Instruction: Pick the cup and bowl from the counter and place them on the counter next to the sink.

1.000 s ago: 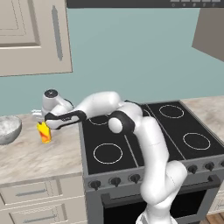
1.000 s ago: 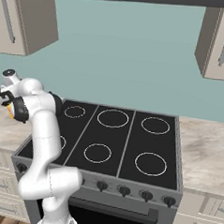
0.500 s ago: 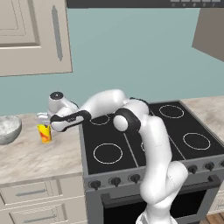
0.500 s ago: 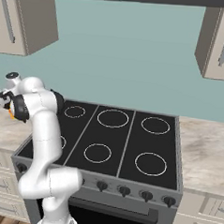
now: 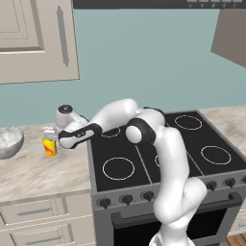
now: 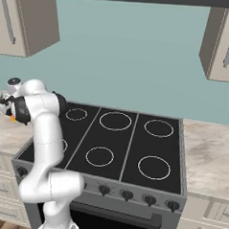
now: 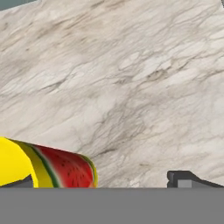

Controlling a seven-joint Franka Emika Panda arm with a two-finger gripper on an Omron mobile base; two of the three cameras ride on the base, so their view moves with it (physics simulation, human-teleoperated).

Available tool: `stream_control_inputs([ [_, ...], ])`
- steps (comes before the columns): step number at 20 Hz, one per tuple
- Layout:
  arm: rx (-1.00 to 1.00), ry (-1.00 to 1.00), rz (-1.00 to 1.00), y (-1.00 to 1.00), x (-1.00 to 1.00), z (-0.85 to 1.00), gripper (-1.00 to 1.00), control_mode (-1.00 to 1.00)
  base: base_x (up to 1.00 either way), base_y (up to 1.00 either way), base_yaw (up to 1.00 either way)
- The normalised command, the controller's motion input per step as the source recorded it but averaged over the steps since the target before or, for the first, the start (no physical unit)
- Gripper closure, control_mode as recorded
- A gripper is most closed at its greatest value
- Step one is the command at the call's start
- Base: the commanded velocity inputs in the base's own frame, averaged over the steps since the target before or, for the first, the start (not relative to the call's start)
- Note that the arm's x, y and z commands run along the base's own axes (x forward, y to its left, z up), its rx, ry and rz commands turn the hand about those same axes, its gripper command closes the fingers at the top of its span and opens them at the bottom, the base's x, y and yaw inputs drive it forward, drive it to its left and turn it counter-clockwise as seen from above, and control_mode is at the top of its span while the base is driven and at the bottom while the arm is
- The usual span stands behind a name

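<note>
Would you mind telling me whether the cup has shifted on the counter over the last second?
No. In the left base view the cup stands in the same spot on the counter, between the bowl and the stovetop edge.

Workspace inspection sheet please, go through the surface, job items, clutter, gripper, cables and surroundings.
Surface: beige marbled counter, left of the black stovetop.
Job's things: yellow cup upright on the counter; speckled bowl further left, apart from it.
Clutter: nothing seen.
Gripper: gripper open, at the cup, not closed on it.
Cables: nothing seen.
Surroundings: cream wall cabinets, teal wall, oven knobs below the stovetop.
</note>
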Motion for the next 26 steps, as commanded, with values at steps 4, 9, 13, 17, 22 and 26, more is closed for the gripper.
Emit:
stream_control_inputs([
  [4, 0.00, 0.00, 0.00, 0.00, 0.00, 0.00, 1.00, -1.00, 0.00, 0.00, 0.00],
  [9, 0.00, 0.00, 0.00, 0.00, 0.00, 0.00, 1.00, -1.00, 0.00, 0.00, 0.00],
  [13, 0.00, 0.00, 0.00, 0.00, 0.00, 0.00, 1.00, -1.00, 0.00, 0.00, 0.00],
  [17, 0.00, 0.00, 0.01, 0.00, -0.10, 0.00, 1.00, -1.00, 0.00, 0.00, 0.00],
  [22, 0.00, -0.04, 0.00, -0.06, -0.55, 0.03, 1.00, -1.00, 0.00, 0.00, 0.00],
  [26, 0.00, -0.07, 0.00, -0.59, -0.83, 0.11, 1.00, -1.00, 0.00, 0.00, 0.00],
])
